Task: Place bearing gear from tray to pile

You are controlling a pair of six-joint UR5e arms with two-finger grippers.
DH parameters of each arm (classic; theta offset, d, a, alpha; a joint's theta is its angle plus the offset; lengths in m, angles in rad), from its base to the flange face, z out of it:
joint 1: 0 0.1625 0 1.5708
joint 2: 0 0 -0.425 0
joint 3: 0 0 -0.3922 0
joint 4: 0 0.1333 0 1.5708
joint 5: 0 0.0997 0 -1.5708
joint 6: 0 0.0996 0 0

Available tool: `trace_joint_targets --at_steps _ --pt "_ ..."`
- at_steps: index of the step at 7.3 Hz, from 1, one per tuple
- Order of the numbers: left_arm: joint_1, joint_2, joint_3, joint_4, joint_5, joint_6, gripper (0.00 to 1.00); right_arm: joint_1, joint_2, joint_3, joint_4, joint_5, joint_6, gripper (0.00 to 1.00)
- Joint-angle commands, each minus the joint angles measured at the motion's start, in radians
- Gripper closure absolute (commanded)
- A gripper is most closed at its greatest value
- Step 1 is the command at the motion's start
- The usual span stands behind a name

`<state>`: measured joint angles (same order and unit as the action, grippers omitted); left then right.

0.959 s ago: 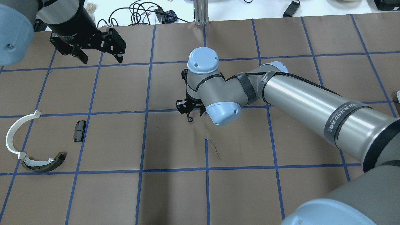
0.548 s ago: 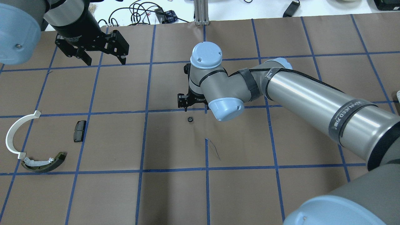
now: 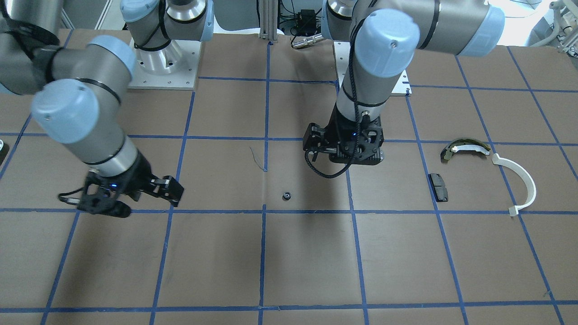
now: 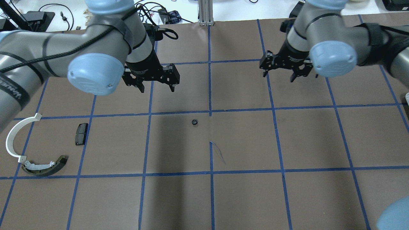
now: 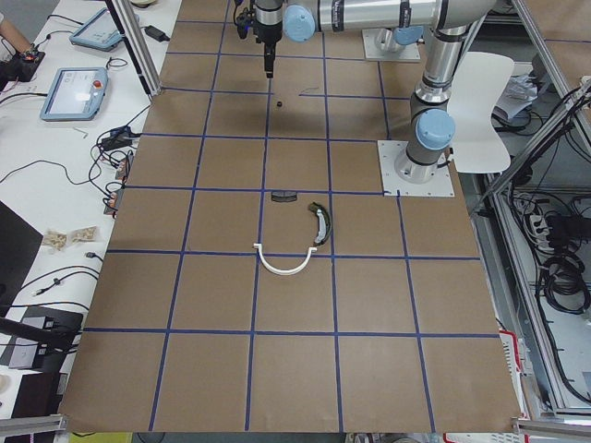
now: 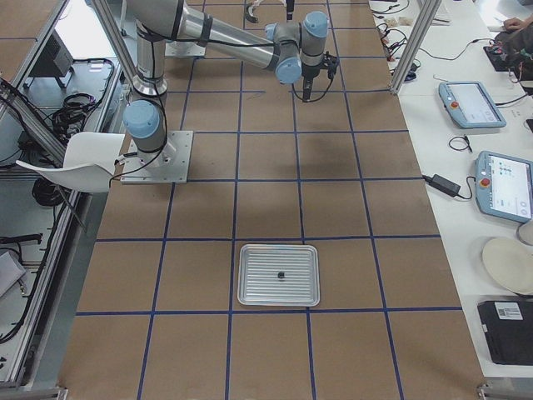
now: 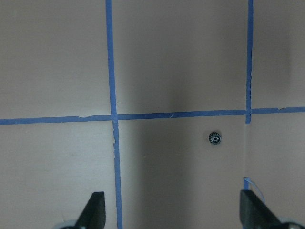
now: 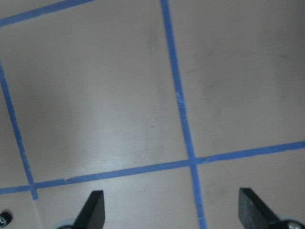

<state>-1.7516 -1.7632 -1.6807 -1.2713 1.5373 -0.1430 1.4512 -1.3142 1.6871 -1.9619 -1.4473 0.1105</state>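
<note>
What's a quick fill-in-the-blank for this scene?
The bearing gear lies on the table, held by ___ hand. The left hand and right hand both have fingers ___. The black pad lies ___ to the gear than the white half-ring.
Missing: neither; open; closer.

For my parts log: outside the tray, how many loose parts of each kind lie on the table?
bearing gear: 1
white half-ring: 1
brake shoe: 1
black pad: 1
Total: 4
</note>
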Motion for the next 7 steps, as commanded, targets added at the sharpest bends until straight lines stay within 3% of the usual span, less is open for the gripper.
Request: trace_joint_targets --at_steps 1,3,5,7 --pt "-0.052 -0.106 -0.045 0.098 0.004 -0.079 0.0 -0.237 -0.031 0.002 0.073 -0.013 -0.177 0.0" --pt "-0.097 -0.212 -0.048 0.246 0.006 -0.087 0.0 -0.395 -0.03 0.002 0.074 -0.111 -0.389 0.0" --pt "-0.135 -0.272 -0.051 0.286 0.01 -0.128 0.0 -0.552 -0.022 0.0 0.052 -0.117 -0.628 0.0" --pt "-0.144 -0.282 -0.097 0.306 0.01 -0.139 0.02 -0.671 0.015 -0.007 0.025 -0.13 -0.756 0.0"
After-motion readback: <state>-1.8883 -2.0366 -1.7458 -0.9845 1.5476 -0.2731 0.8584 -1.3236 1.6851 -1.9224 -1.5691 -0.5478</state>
